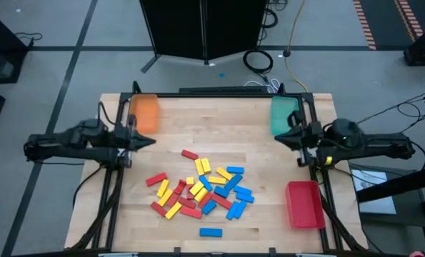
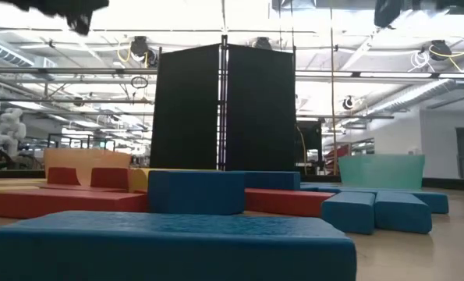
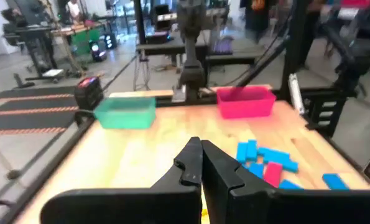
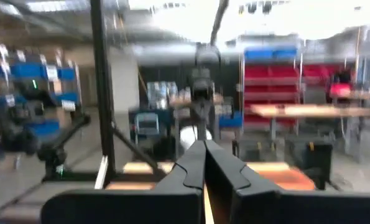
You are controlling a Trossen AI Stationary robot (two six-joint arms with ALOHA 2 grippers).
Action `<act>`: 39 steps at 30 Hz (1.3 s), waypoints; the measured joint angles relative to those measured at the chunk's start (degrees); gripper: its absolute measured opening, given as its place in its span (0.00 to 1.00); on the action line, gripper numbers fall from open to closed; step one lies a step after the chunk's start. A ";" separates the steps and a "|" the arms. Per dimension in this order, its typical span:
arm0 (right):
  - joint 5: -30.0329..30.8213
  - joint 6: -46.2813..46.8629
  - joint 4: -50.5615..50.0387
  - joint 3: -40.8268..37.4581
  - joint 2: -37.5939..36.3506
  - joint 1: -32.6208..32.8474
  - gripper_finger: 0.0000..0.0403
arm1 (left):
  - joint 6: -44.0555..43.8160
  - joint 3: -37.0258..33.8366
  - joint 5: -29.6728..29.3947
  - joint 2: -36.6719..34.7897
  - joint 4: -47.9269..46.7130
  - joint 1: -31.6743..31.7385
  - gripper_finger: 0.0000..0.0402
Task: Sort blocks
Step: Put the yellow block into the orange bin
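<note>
A heap of red, yellow and blue blocks (image 1: 201,191) lies flat on the wooden table's near middle; one blue block (image 1: 211,232) lies apart near the front edge. In the low view the blocks (image 2: 196,193) fill the foreground. My left gripper (image 1: 151,140) hovers shut at the table's left edge, pointing level toward the right, above and left of the heap. My right gripper (image 1: 278,136) hovers shut at the right edge, pointing toward the left. The wrist views show each gripper's fingers (image 3: 201,152) (image 4: 204,149) closed together with nothing between them.
An orange tray (image 1: 145,113) stands at the far left corner, a teal tray (image 1: 283,114) at the far right, a red tray (image 1: 304,204) at the near right. The black frame rails (image 1: 105,193) run along both table sides. A black panel (image 2: 224,109) stands behind the table.
</note>
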 joint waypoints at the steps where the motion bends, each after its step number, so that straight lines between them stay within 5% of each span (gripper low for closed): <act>1: 0.06 -0.24 4.42 -2.88 -0.37 -0.02 0.00 | -0.57 -2.48 0.46 -1.08 2.38 0.00 0.00; 8: 0.28 3.83 17.07 -16.42 -1.98 -0.04 0.00 | -5.05 -18.10 1.31 -6.66 20.14 0.00 0.00; 16: 0.33 0.57 18.49 -23.12 -2.07 -0.04 0.00 | -10.95 -27.98 1.29 -7.24 26.73 0.00 0.00; 26: 0.30 -5.30 13.91 -22.89 -2.09 -0.04 0.00 | -6.46 -29.35 -1.19 -7.30 29.59 0.00 0.00; 33: 0.34 7.06 17.14 -22.87 -2.12 -0.02 0.00 | -10.86 -29.37 -0.11 -7.33 37.83 0.00 0.00; 39: 0.45 7.07 24.20 -22.83 -2.11 -0.02 0.00 | -11.00 -29.38 -0.02 -7.20 45.75 -0.08 0.00</act>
